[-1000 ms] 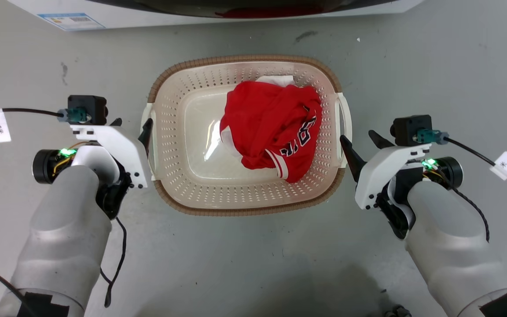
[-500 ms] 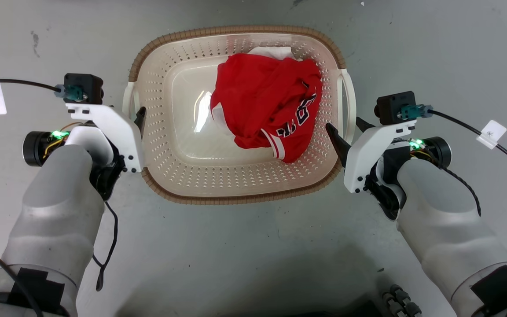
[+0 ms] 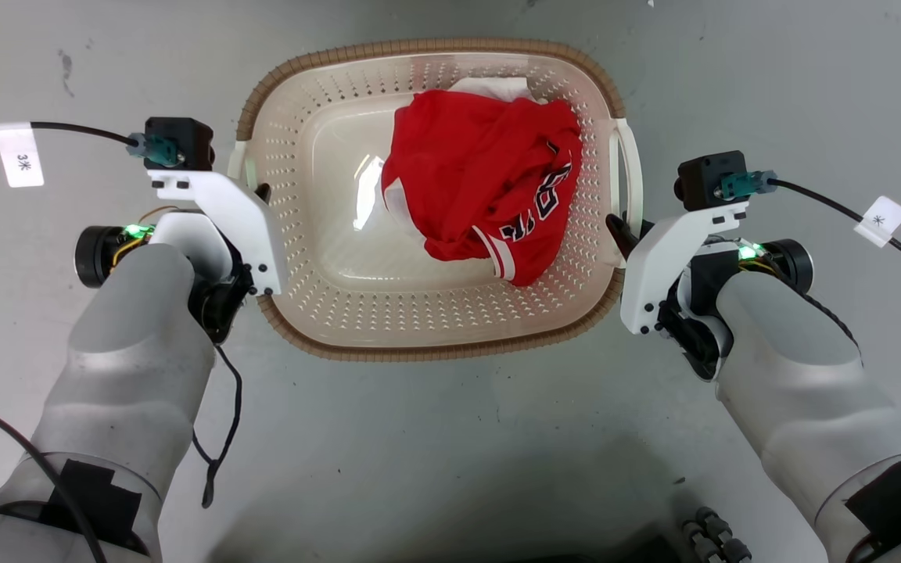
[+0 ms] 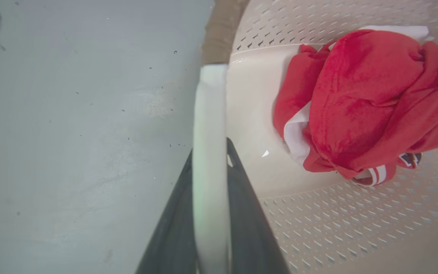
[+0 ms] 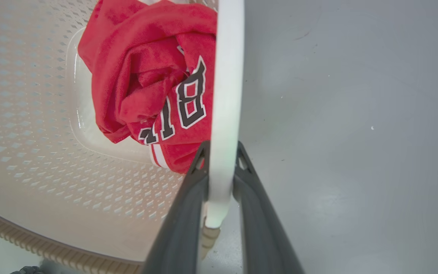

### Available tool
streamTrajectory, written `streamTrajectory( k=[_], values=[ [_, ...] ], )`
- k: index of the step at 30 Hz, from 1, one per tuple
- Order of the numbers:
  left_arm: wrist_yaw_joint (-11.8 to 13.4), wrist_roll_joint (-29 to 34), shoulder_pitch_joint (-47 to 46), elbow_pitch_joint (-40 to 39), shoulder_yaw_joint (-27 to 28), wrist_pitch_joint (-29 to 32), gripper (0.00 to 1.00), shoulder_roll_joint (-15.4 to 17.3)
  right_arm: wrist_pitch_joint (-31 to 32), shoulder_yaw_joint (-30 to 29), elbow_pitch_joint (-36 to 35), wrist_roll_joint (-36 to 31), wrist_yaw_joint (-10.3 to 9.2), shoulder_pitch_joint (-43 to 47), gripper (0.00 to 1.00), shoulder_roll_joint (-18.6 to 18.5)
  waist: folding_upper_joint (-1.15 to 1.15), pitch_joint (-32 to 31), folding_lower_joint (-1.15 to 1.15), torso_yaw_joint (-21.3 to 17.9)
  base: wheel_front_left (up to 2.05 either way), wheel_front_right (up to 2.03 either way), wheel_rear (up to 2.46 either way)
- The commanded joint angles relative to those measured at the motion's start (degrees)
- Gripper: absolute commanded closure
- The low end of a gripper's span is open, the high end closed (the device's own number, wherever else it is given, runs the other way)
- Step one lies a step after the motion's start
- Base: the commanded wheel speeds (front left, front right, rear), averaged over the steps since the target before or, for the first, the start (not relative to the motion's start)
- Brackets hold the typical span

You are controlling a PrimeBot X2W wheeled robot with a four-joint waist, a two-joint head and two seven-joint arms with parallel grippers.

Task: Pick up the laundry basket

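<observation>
Laundry basket (image 3: 419,353), a rounded-rectangular cream plastic tub with perforated walls and a brown woven-look rim, lies between the two sets of jaws, over the smooth grey floor (image 3: 450,453). Whether its base rests on that floor or hangs just clear of it I cannot tell.

The left gripper (image 4: 209,150) has its jaws closed on the slim white plastic handle (image 4: 208,106) on its side, one jaw against each face of the strip. The right gripper (image 5: 222,148) clamps the opposite white handle (image 5: 227,68) the same way, and that handle's near end sits deep between the jaws.

Taking both handles at once looks deliberate. They are thin, stiff strips that narrow jaws can close around, whereas the sloped walls are too broad and the ribbed rim too thick. Opposed holds should also keep the laundry basket level as it rises.

A crumpled red fabric jersey with dark, white-edged lettering (image 3: 482,180) is bunched just inboard of the right jaws and well apart from the left jaws, with a scrap of white cloth (image 3: 489,84) beyond it. That side is probably a little heavier. The glossy handles could slip, so both arms should rise evenly.
</observation>
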Motion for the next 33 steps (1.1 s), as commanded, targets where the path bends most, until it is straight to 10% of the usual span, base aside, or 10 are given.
streamTrajectory(
  k=[1,33],
  values=[
    [0.0,-0.4,-0.7,0.0,-0.4,0.0,1.00,-0.4,0.3,0.6,-0.3,0.4,0.02,-0.3,1.00,0.0,0.00,-0.4,-0.01,0.1,0.00,0.00,0.00],
    [-0.3,-18.1,10.1,1.5,-9.7,15.9,1.00,-3.2,24.5,10.6,-0.2,15.9,0.15,6.4,1.00,-2.3,0.00,-31.2,-0.01,0.9,0.00,0.00,0.00]
  ],
)
